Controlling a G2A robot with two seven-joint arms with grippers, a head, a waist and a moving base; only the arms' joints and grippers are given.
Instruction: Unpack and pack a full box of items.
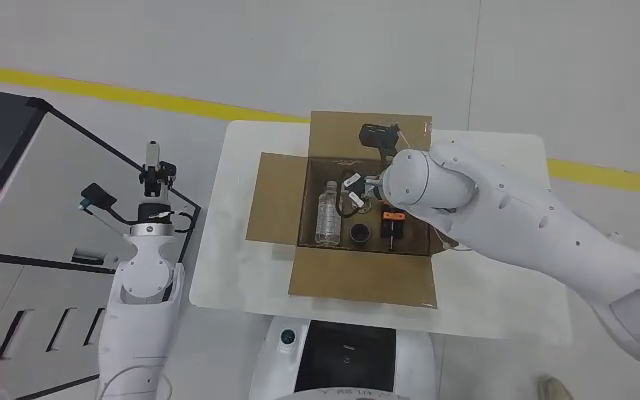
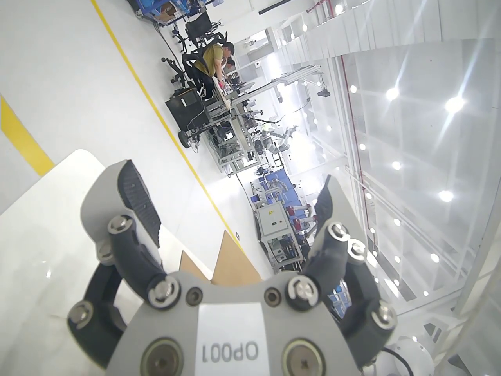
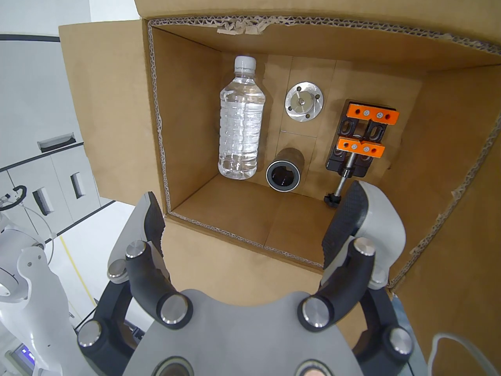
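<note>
Jaws spread and empty on both arms, with the right jaws poised over the open box (image 1: 360,275).

On the white desk (image 1: 240,250) the cardboard box stands with all four flaps folded outward, and the right jaws hang above its opening, gripping nothing. Four things lie on the box floor. A clear water bottle (image 3: 240,119) rests on its side along the robot's left wall. Beside it, in the middle, are a round metal disc (image 3: 304,101) near the cap end and a black cylinder (image 3: 283,172) near the base end. An orange-and-black clamp (image 3: 362,138) sits apart to the right. The left jaws are held off the desk's left edge, well apart from the box, also gripping nothing.
</note>
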